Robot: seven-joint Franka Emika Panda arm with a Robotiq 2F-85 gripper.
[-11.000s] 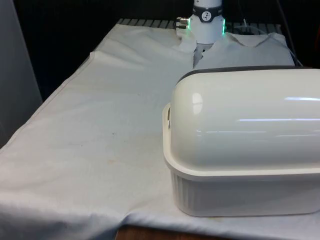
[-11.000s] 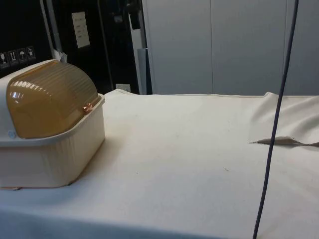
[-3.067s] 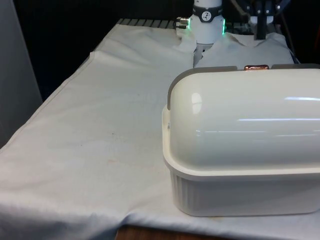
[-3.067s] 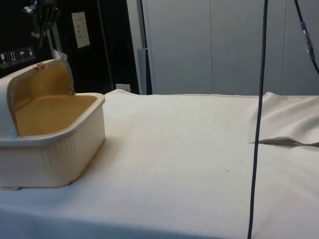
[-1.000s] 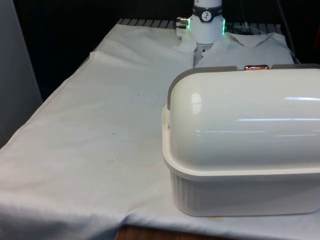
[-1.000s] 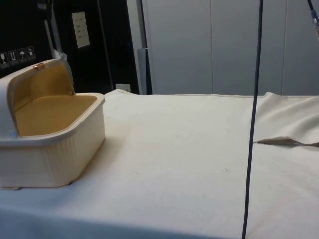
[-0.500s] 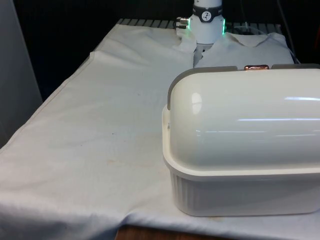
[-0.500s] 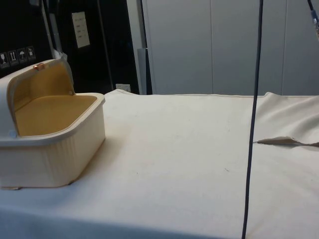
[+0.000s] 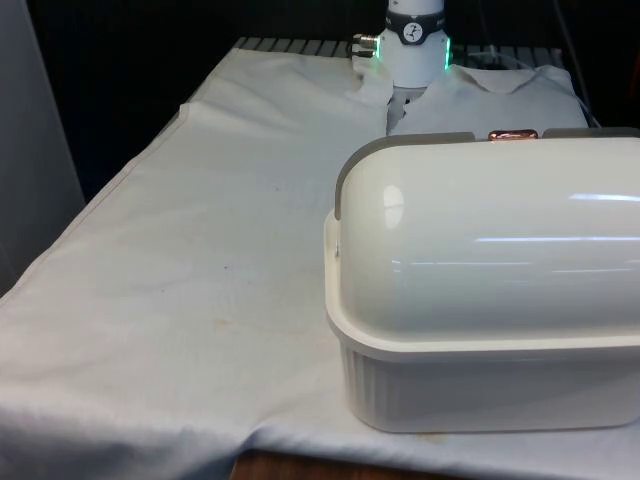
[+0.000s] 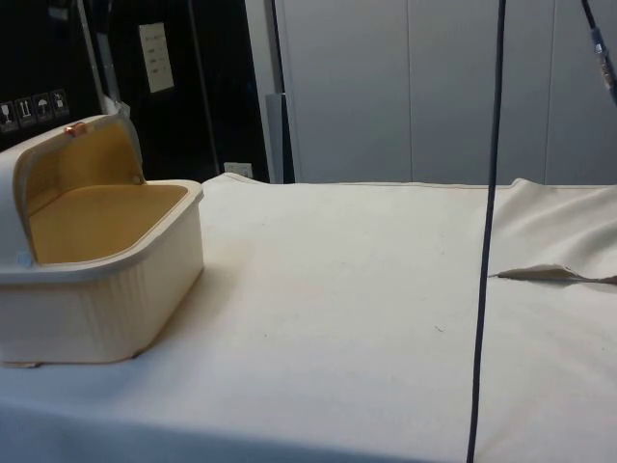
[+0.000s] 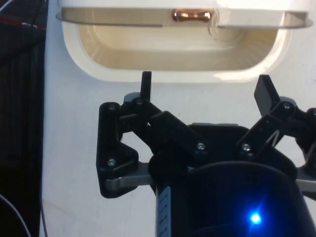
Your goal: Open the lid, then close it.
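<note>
A cream bread box (image 9: 480,300) stands at the front view's right with its back to that camera. Its roll-top lid is rolled back, and the copper handle (image 9: 512,134) sits at the top of the dome. From the side, the box (image 10: 106,299) shows an open mouth and a bare yellowish inside, with the handle (image 10: 70,128) up high. In the wrist view my gripper (image 11: 206,88) hangs open above the cloth, well apart from the box's open mouth (image 11: 173,49) and the handle (image 11: 191,15). Nothing is between the fingers (image 11: 146,84).
White cloth covers the table (image 9: 200,260), with broad free room at the front view's left of the box. A dark cable (image 10: 487,241) hangs down in the side view near a fold in the cloth (image 10: 549,273). The arm's base (image 9: 414,40) stands at the far end.
The lid, shut eleven seconds ago, stands rolled open. Since three seconds ago the gripper has lifted away from the handle. Over the last second just the hanging cable shifted slightly.
</note>
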